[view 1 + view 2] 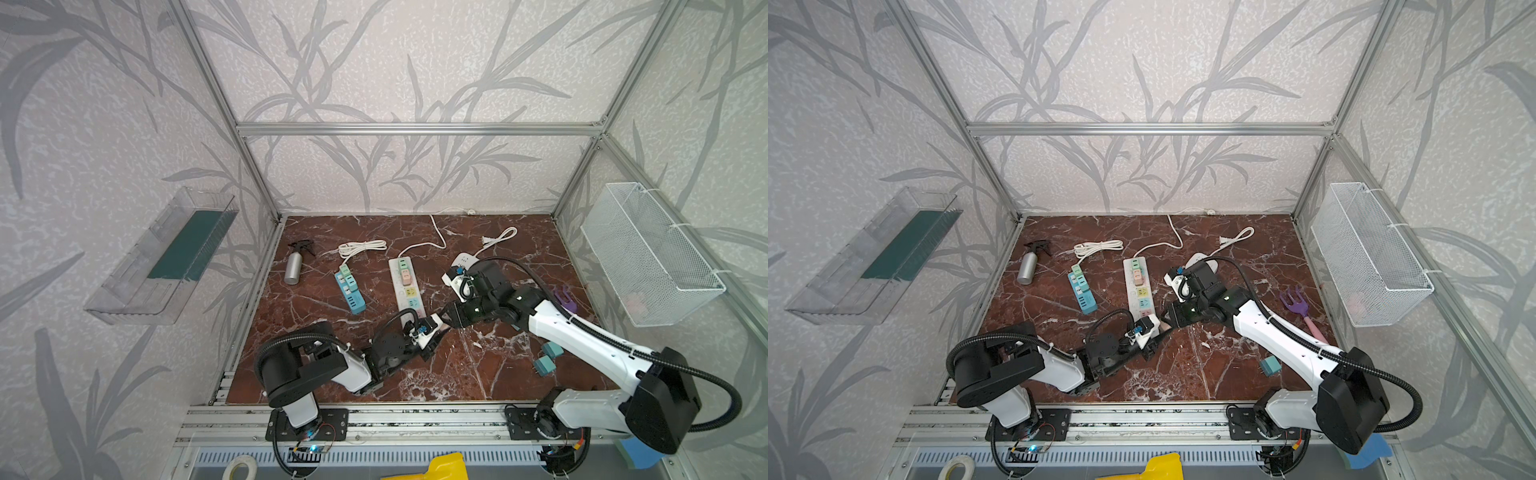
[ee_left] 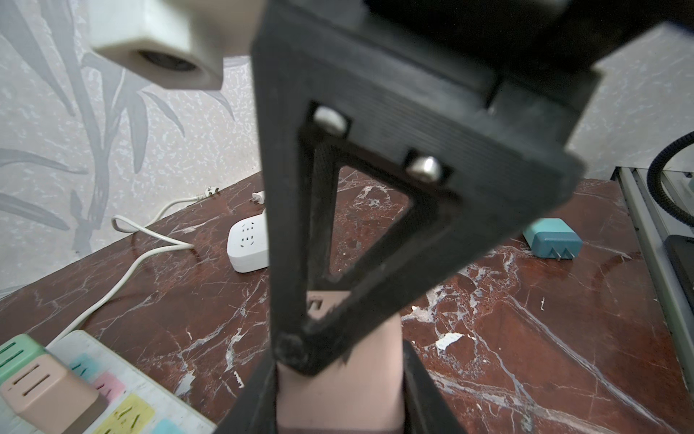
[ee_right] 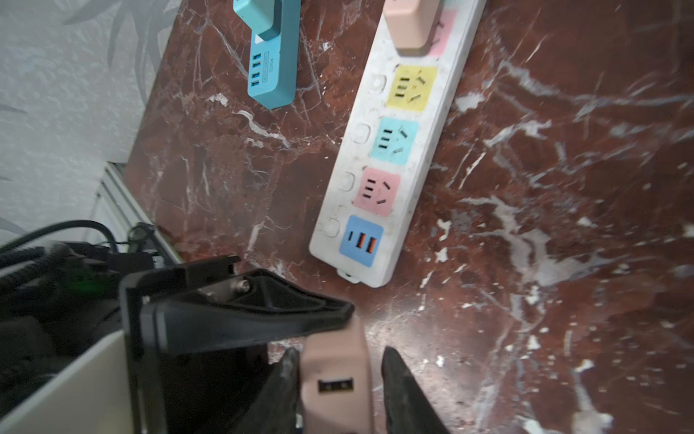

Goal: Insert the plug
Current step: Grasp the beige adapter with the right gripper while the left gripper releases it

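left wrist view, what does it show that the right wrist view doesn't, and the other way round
Only left wrist: a small white socket block and a teal adapter lying unplugged. Only right wrist: the blue power strip and a blue USB panel. Both: the pink plug, and the white power strip with a peach adapter plugged in.

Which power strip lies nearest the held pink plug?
The long white strip with coloured sockets; the blue strip and the small white strip lie farther off.
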`<state>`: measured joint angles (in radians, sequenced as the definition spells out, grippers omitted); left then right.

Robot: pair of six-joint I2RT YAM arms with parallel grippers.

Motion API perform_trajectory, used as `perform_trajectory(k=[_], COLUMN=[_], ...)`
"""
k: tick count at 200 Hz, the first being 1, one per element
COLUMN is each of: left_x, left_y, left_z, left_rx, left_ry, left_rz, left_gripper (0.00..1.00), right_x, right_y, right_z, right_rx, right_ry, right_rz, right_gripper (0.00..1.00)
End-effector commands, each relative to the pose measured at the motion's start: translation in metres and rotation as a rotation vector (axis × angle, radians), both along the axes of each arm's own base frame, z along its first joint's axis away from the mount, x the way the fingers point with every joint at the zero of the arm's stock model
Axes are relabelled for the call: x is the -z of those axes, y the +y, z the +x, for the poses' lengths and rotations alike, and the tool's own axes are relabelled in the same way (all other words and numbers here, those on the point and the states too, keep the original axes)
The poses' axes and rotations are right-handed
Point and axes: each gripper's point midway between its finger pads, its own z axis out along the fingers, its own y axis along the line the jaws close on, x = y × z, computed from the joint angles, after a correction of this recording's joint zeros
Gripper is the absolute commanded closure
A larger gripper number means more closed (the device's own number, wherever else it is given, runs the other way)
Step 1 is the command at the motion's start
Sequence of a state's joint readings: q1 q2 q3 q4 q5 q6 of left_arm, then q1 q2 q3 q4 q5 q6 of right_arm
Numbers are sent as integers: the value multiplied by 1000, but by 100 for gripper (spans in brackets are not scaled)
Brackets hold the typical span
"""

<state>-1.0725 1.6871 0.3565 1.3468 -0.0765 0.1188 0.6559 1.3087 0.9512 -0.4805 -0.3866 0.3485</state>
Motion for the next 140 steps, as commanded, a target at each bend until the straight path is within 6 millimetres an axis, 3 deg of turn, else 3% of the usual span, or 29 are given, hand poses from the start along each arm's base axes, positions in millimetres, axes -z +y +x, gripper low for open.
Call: perform_trajectory(k=[1, 22, 37, 52, 73, 87, 94, 104, 116, 127, 140], left_x=[-23, -24, -24, -25, -26, -27, -27, -28, -30, -40, -53], left_y=[-5, -4, -4, -3, -1, 0, 0, 3, 13, 30, 63], left_z=[-2, 0, 2, 2, 4, 5, 4, 5, 11, 18, 28], left_rx=[21, 10, 2, -4, -19, -25, -25, -37, -95, -184, -339], left_ry=[-56, -61, -68, -77, -88, -90, -88, -80, -62, -45, -15], left_rz=[-60, -63, -57, -53, -46, -48, -51, -58, -80, -125, -209], left_gripper=[100, 100, 100, 100, 100, 100, 90, 61, 38, 24, 15], right_x=[3, 0, 0, 1, 3, 2, 1, -4, -12, -21, -32], right_y=[3, 1, -2, -3, -4, -4, -3, 0, 2, 0, -6], right_z=[-5, -8, -10, -13, -15, -15, -15, -14, -10, 0, 17], right_rx=[-1, 0, -5, -9, -1, 1, 4, 2, 17, 53, 119], right_ry=[40, 47, 58, 70, 80, 79, 77, 70, 46, 5, -63], right_rz=[14, 8, -10, -16, -19, -13, -7, 9, 28, 20, -18], right_gripper=[80, 80, 63, 60, 73, 95, 100, 100, 100, 100, 100])
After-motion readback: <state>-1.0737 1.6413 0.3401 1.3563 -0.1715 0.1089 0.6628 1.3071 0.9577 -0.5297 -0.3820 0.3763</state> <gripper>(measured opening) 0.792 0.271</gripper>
